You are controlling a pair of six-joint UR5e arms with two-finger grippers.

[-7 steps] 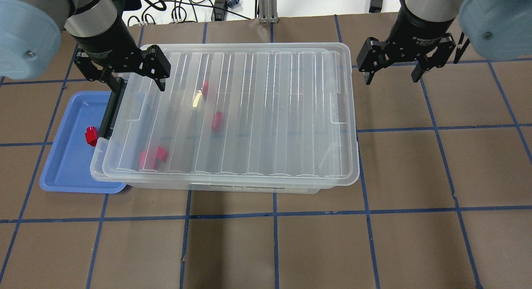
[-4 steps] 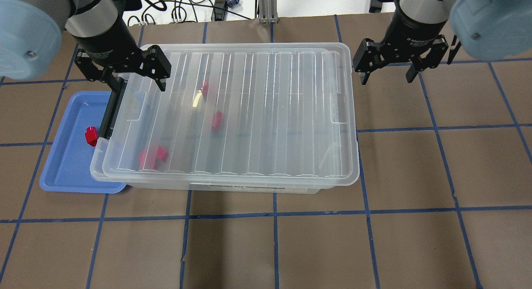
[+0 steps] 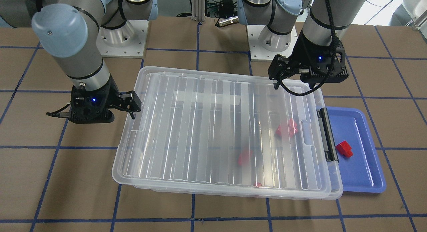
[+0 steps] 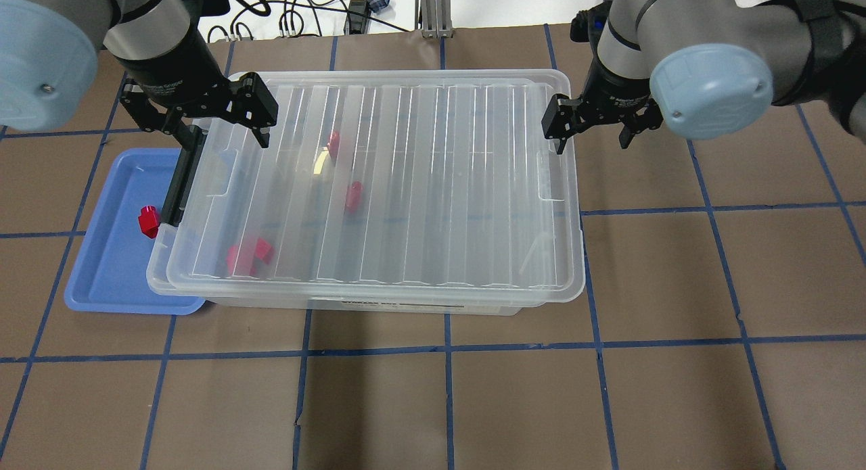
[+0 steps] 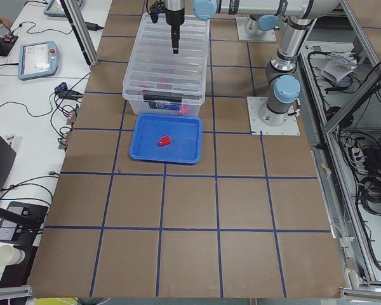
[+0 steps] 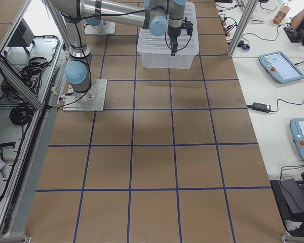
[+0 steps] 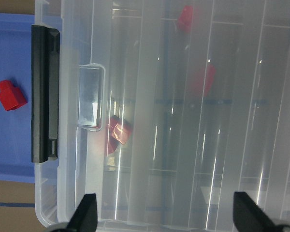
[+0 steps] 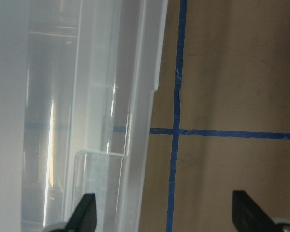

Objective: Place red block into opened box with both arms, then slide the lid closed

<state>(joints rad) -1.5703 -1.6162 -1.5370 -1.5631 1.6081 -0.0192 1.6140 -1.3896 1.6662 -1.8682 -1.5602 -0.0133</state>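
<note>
The clear box point(image 4: 270, 302) stands mid-table with the ribbed lid point(image 4: 433, 186) lying on it, shifted a little toward its right end. One red block point(image 4: 148, 221) lies in the blue tray point(image 4: 101, 274) beside the black latch bar point(image 4: 180, 179); it also shows in the left wrist view point(image 7: 11, 94). Three more red blocks point(image 4: 249, 255) show blurred through the lid. My left gripper point(image 4: 215, 128) hovers open over the box's latch end. My right gripper point(image 4: 592, 137) is open, straddling the box's far right rim point(image 8: 140, 121).
The brown table carries a grid of blue tape. Cables and an aluminium post point(image 4: 433, 10) sit past the far edge. The arm bases point(image 3: 267, 41) stand on the near side of the box. Bare table lies right of the box and in front of it.
My right gripper has moved left and slightly down, from beside the box to over its right rim. The left gripper, lid and blocks have not moved.
</note>
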